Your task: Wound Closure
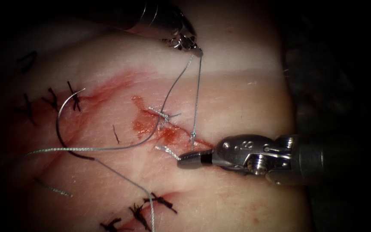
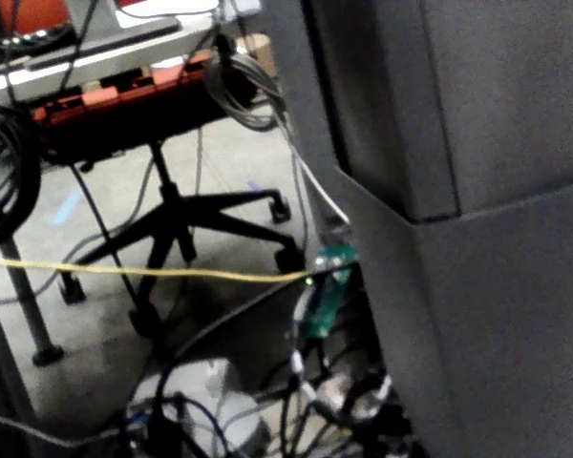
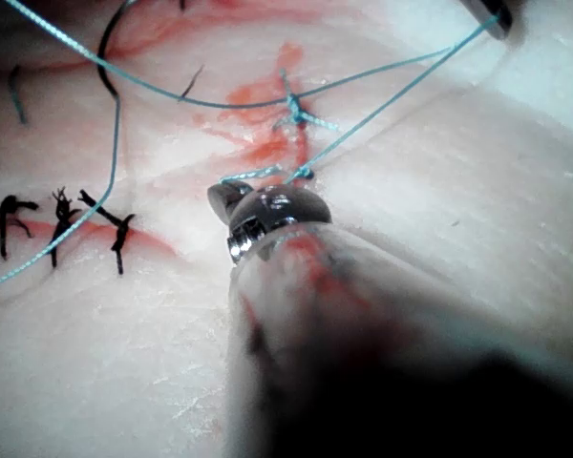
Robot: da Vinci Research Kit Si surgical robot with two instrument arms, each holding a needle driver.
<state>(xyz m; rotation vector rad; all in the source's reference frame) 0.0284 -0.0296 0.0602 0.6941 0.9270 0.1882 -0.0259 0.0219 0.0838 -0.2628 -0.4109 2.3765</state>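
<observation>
My right tool [image 1: 184, 160] lies low across the tissue [image 1: 237, 107], coming in from the right, its two jaws drawn together to a narrow point with only a dark slit between them. A short stub of thread lies right at the tip, but I cannot tell whether I have hold of it; in my right wrist view the tool's rounded head [image 3: 267, 215] sits just beside that stub and the lower end of the cut. My left tool [image 1: 199, 50] hangs above, at the far edge of the tissue, its jaws closed on the thread [image 1: 197, 94], which drops in two strands: one nearly straight down to the cut [image 1: 168, 129], the other bowing left past a knot [image 1: 165, 115] sitting on the cut. Red fluid [image 1: 144, 124] stains the tissue around that knot. From there the thread sweeps out to the left, where the needle [image 1: 59, 124] lies free on the surface, left of the cut, held by neither tool and not in the tissue. Dark older stitches [image 1: 74, 96] sit near its upper end, and more [image 1: 151, 204] run along the near edge.
</observation>
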